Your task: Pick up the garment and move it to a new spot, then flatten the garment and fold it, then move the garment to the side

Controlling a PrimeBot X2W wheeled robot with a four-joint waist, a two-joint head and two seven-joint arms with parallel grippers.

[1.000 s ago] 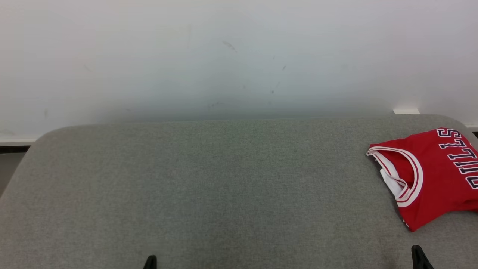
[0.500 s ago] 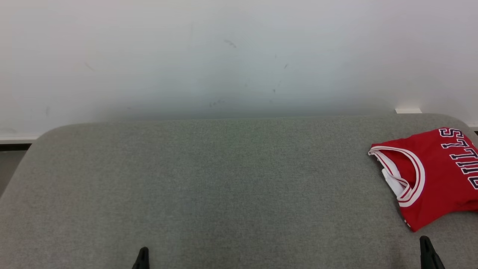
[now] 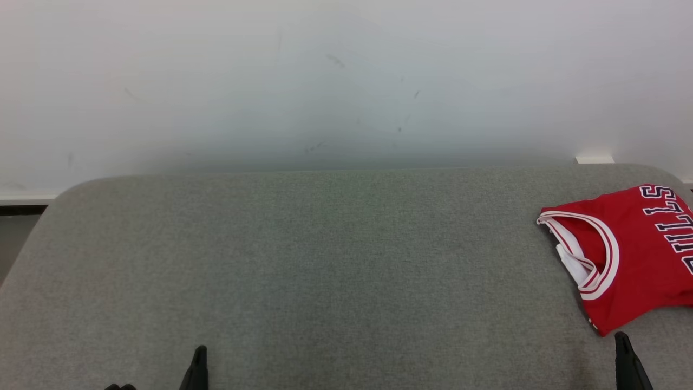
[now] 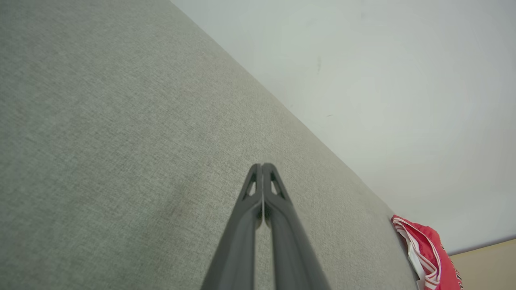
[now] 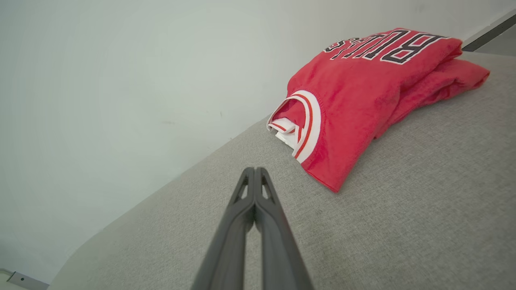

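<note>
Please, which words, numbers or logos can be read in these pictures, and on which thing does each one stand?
"BULLS": on the red jersey, in dark letters edged in white; in the head view the picture's edge cuts into the first letter.
No other text can be read.

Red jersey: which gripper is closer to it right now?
Right. The right gripper sits just short of the near corner of the red jersey, not touching. The left gripper is far off across the grey surface, toward the robot's left. Both are shut.
</note>
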